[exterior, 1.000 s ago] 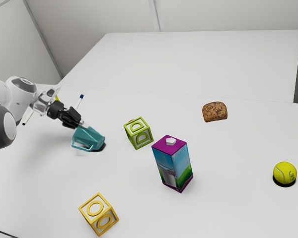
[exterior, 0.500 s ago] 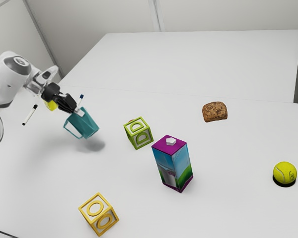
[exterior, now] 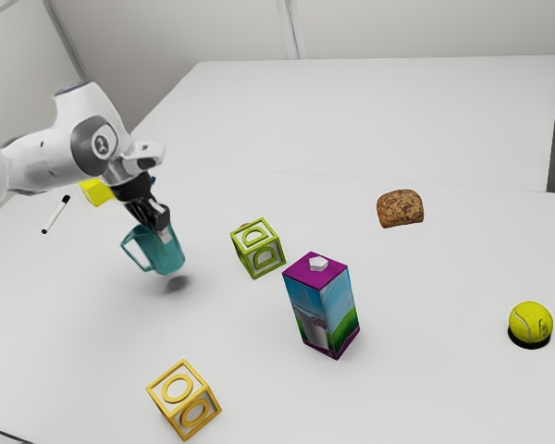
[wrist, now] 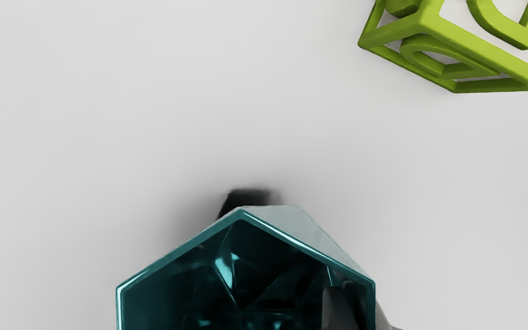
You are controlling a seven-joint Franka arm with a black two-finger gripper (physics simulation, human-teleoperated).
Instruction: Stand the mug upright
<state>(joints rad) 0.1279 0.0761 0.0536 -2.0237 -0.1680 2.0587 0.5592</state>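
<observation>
Now that the mug (exterior: 164, 256) has swung up from its side to nearly upright — aloft over the table (exterior: 277, 398), its wall clamped in the gripper (exterior: 163, 231) — straightening and lowering probably remain.

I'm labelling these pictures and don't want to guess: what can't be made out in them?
- Exterior view: what the small blue thing is; the arm covers the rest.
- Exterior view: part of the yellow thing, behind the arm.
- Exterior view: the ball's lettering, too small.
- Wrist view: the rest of the mug's rim, cut by the bottom edge.
- Wrist view: part of the green block, cut by the top edge.
</observation>
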